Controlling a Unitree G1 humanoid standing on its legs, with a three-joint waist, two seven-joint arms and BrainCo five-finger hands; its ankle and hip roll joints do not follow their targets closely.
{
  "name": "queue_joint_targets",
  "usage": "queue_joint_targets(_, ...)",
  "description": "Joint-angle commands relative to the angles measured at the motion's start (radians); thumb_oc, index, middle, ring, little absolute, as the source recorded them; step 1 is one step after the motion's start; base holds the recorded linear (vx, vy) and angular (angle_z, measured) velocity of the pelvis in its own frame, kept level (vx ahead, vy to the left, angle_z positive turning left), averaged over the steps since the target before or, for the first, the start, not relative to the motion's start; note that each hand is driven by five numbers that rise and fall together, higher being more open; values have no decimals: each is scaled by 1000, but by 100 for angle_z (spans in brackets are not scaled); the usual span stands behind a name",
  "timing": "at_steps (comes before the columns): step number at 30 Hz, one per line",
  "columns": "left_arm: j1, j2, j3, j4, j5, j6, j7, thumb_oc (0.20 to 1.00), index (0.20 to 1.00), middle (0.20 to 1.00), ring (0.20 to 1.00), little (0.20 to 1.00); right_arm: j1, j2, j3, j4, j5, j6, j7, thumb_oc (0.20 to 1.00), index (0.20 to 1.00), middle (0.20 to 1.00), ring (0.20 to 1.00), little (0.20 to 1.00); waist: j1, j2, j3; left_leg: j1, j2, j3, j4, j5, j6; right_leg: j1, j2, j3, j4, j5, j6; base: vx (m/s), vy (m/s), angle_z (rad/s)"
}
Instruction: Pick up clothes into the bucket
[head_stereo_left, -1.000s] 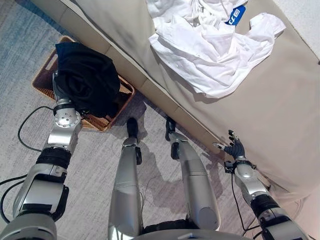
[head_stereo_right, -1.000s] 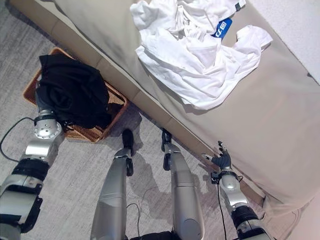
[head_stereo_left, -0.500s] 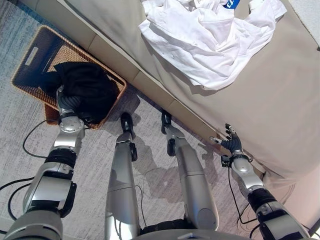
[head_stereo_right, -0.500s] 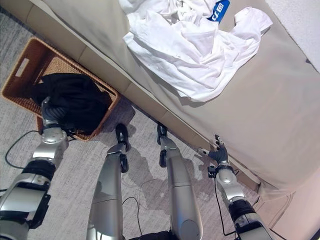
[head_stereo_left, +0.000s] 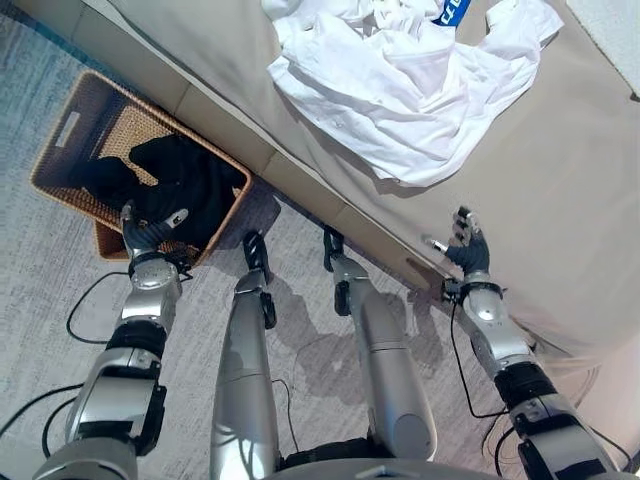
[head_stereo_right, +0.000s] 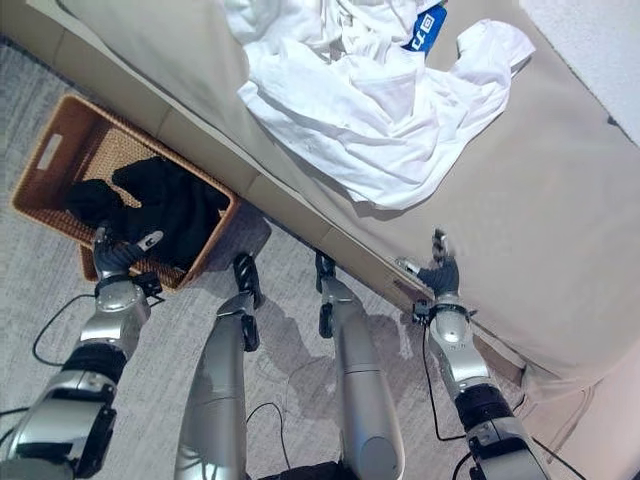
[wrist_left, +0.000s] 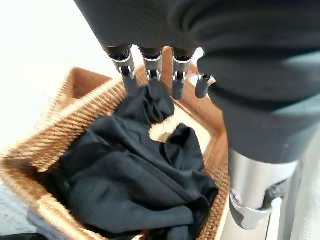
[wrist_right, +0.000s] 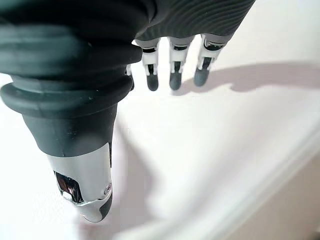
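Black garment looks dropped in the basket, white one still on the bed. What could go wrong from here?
1. The black garment lies bunched against one side of the wicker basket; the open left hand, just above it, might snag the cloth on withdrawal.
2. The white garment lies spread well up the bed, its near edge close to the open right hand at the bed's edge, but its far side may need a long reach.
3. Spread wide, it may trail when lifted.

arms silver-grey | left hand (head_stereo_left: 150, 228) dk ribbed cover | fingers silver, dk tips
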Motion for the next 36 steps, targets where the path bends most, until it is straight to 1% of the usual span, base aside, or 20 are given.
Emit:
queue_joint_targets(1, 67, -49, 59, 6, 2, -24, 48, 1000, 1000, 1000, 1000, 1000, 52, -95, -87, -127, -105, -39, -107, 1000, 1000, 1000, 1000, 1000, 23, 57, -17, 51, -33, -72, -19, -29, 0, 69, -73, -34, -5, -29, 80, 20, -21, 4)
queue_joint_targets(2, 90, -60, 64, 1, 16, -26, 50, 1000, 1000, 1000, 1000, 1000, 43, -120, -101, -155, -166, -36, -135, 1000, 1000, 1000, 1000, 1000, 28, 62, -17, 66, -34, -73, -29, -28, 0, 80, -74, -34, -5, -31, 80, -60, -12, 5)
queue_joint_targets(3, 117, -85, 68, -17, 41, -37, 65, 1000, 1000, 1000, 1000, 1000, 30, -141, -120, -185, -219, -37, -171, 1000, 1000, 1000, 1000, 1000, 32, 67, -17, 67, -40, -65, -51, 10, 3, 78, -82, -43, -16, -2, 72, 16, -20, 4)
queue_joint_targets(4, 136, -95, 61, -39, 65, -48, 82, 1000, 1000, 1000, 1000, 1000, 23, -164, -123, -199, -267, -32, -191, 1000, 1000, 1000, 1000, 1000, 38, 72, -17, 103, -39, -74, -58, -18, -1, 107, -79, -36, -7, -31, 80, -68, -6, 6)
queue_joint_targets(5, 138, -97, 61, -44, 67, -47, 84, 1000, 1000, 1000, 1000, 1000, 23, -164, -124, -202, -269, -31, -193, 1000, 1000, 1000, 1000, 1000, 35, 71, -17, 87, -42, -66, -65, 13, 2, 93, -84, -43, -17, -3, 73, 16, -30, 14)
queue_joint_targets(6, 175, -102, 24, -77, 170, -53, 98, 1000, 1000, 1000, 1000, 1000, 11, -211, -145, -234, -340, -28, -227, 1000, 1000, 1000, 1000, 1000, 46, 79, -17, 120, -48, -73, -94, 23, 3, 117, -89, -47, -11, -8, 73, -58, -39, 15)
queue_joint_targets(10, 219, -145, -46, -53, 247, -70, 59, 1000, 1000, 1000, 1000, 1000, 3, -234, -178, -284, -414, -21, -251, 1000, 1000, 1000, 1000, 1000, 74, 106, -17, 203, -61, -96, -182, 59, -4, 177, -106, -64, -4, -26, 74, 28, -62, 18)
queue_joint_targets(13, 252, -174, -136, -40, 308, -77, 13, 1000, 1000, 1000, 1000, 1000, -13, -236, -173, -280, -456, -7, -260, 1000, 1000, 1000, 1000, 1000, 97, 128, -17, 262, -68, -120, -244, 92, -10, 226, -120, -97, -4, -42, 71, 34, -95, 28)
queue_joint_targets(14, 263, -172, -171, -53, 335, -82, -10, 1000, 1000, 1000, 1000, 1000, -23, -242, -169, -265, -468, 4, -261, 1000, 1000, 1000, 1000, 1000, 103, 137, -17, 276, -71, -128, -259, 98, -12, 238, -125, -107, -3, -45, 72, 27, -66, 43)
queue_joint_targets(15, 264, -173, -172, -54, 335, -82, -10, 1000, 1000, 1000, 1000, 1000, -23, -243, -169, -265, -467, 3, -261, 1000, 1000, 1000, 1000, 1000, 102, 138, -17, 278, -71, -130, -261, 99, -12, 241, -126, -108, -4, -46, 72, 38, -76, 45)
queue_joint_targets(16, 285, -153, -254, -75, 411, -89, -50, 1000, 1000, 1000, 1000, 1000, -65, -255, -152, -214, -475, 18, -262, 1000, 1000, 1000, 1000, 1000, 114, 156, -17, 301, -75, -142, -279, 106, -13, 260, -133, -119, -1, -54, 71, 25, -45, 33)
queue_joint_targets(17, 286, -153, -254, -75, 412, -89, -50, 1000, 1000, 1000, 1000, 1000, -66, -256, -150, -211, -475, 17, -263, 1000, 1000, 1000, 1000, 1000, 113, 157, -17, 302, -75, -143, -280, 106, -13, 261, -133, -121, -2, -54, 71, 36, -57, 20)
queue_joint_targets(18, 285, -111, -337, -75, 501, -97, -102, 1000, 1000, 1000, 1000, 1000, -141, -294, -113, -105, -465, 41, -251, 1000, 1000, 1000, 1000, 1000, 123, 170, -17, 312, -79, -150, -283, 107, -13, 267, -137, -122, 7, -61, 72, 15, -13, 17)
queue_joint_targets(19, 284, -112, -336, -75, 501, -97, -102, 1000, 1000, 1000, 1000, 1000, -145, -296, -110, -100, -463, 39, -252, 1000, 1000, 1000, 1000, 1000, 122, 171, -17, 311, -79, -150, -283, 107, -13, 266, -137, -122, 7, -61, 72, 19, -31, 14)
queue_joint_targets(21, 305, -95, -367, -102, 461, -123, -144, 1000, 1000, 1000, 1000, 1000, -298, -379, -21, 94, -447, 82, -219, 1000, 1000, 1000, 1000, 1000, 147, 192, -17, 310, -84, -163, -288, 114, -14, 264, -141, -125, 17, -66, 70, 6, -53, 15)
queue_joint_targets(24, 333, -112, -392, -130, 372, -137, -159, 1000, 1000, 1000, 1000, 1000, -479, -448, 89, 315, -407, 121, -193, 1000, 1000, 1000, 1000, 1000, 170, 210, -17, 299, -87, -173, -288, 122, -17, 256, -146, -139, 30, -72, 64, 3, -41, 15)
queue_joint_targets(25, 333, -114, -389, -131, 372, -136, -159, 1000, 1000, 1000, 1000, 1000, -486, -449, 95, 320, -405, 119, -193, 1000, 1000, 1000, 1000, 1000, 168, 211, -17, 298, -87, -173, -288, 122, -17, 255, -146, -140, 31, -72, 64, 9, -44, 19)
queue_joint_targets(29, 332, -151, -438, -133, 298, -128, -164, 1000, 1000, 1000, 1000, 1000, -745, -456, 267, 686, -303, 146, -111, 1000, 1000, 1000, 1000, 1000, 195, 231, -17, 269, -87, -194, -293, 139, -25, 226, -148, -157, 56, -88, 54, 40, -68, 19)
queue_joint_targets(30, 332, -157, -448, -131, 286, -126, -163, 1000, 1000, 1000, 1000, 1000, -776, -453, 292, 742, -302, 154, -96, 1000, 1000, 1000, 1000, 1000, 201, 231, -17, 285, -87, -200, -298, 117, -30, 234, -150, -152, 71, -122, 60, 105, -94, 20)
queue_joint_targets(36, 308, -169, -488, -158, 272, -124, -161, 1000, 1000, 1000, 1000, 1000, -901, -447, 394, 929, -304, 172, -39, 1000, 1000, 1000, 1000, 1000, 212, 250, -17, 260, -89, -217, -308, 128, -34, 205, -157, -165, 88, -136, 54, 33, -40, 17)
